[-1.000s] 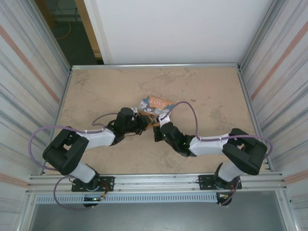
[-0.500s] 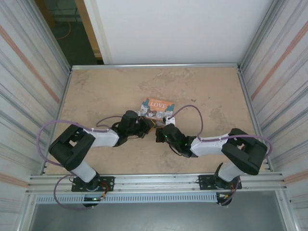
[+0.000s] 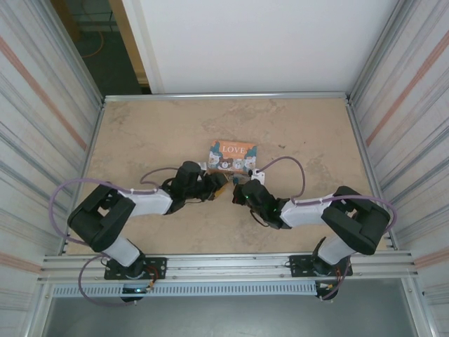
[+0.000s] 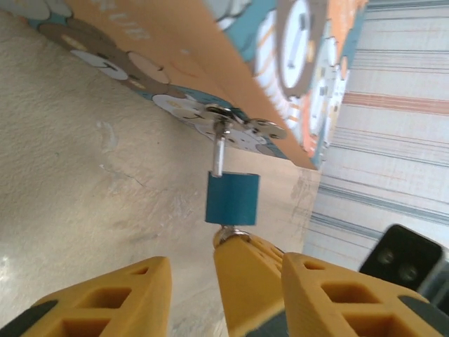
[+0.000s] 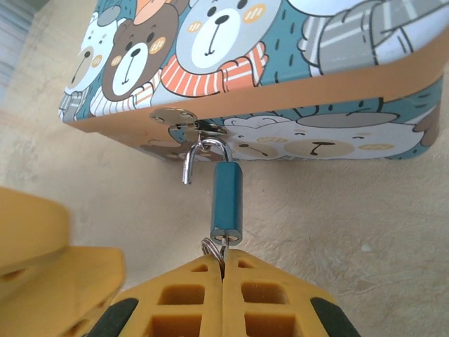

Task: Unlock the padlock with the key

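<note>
The padlock (image 5: 226, 202) sticks out from the hasp (image 5: 175, 116) on the tin (image 5: 280, 91), low over the tabletop (image 5: 105, 196). Its long axis runs 12 to 6 o'clock in the right wrist view. At its 6 o'clock the right fingers (image 5: 189, 298) are pressed together on the key (image 5: 215, 247), in line with that axis. One shackle leg (image 5: 187, 168) stands free of the body, so it looks unlocked. The left fingers (image 4: 119, 302) stand parted, with the blue body at their 12 o'clock, untouched. The right arm is nearer.
</note>
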You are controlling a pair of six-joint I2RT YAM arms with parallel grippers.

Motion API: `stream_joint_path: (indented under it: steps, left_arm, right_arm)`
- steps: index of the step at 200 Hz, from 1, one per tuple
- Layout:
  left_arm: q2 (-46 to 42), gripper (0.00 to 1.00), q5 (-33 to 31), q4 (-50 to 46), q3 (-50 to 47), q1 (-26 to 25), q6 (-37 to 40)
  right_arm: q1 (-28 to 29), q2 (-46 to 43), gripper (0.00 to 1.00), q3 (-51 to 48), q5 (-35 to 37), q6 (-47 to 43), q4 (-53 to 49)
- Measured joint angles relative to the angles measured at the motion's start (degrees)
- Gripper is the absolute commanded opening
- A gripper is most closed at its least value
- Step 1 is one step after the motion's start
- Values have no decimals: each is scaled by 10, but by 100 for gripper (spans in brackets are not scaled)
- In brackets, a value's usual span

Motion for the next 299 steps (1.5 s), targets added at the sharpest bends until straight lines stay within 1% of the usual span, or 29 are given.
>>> stream_joint_path:
  steps: [37,96,121,146,173,227,299]
  left_arm:
    - [-76,51,-29,-73,7,5,59]
    - [-186,52,-107,-209,61,8,202]
    - [-224,54,-140,-245,74,8,257]
    - [-250,55,-169,-274,75,8,297]
    - [-267,56,-194,-299,75,8,321]
    - [-296,58,-223,-323,74,9,342]
    - [-338,59,-252,-346,61,17,357]
  right_arm:
    - [-17,-16,0,-29,-23,31,20]
    - [-55,-38,0,-74,-70,67,61]
    - [-62,-43,0,-83,-79,73,70]
    - [-71,-45,0,-90,-89,73,78]
    - [-81,-45,0,-94,-99,73,84]
    - [-89,-42,0,-95,-112,76,90]
    - [-89,16,0,-93,-119,105,132]
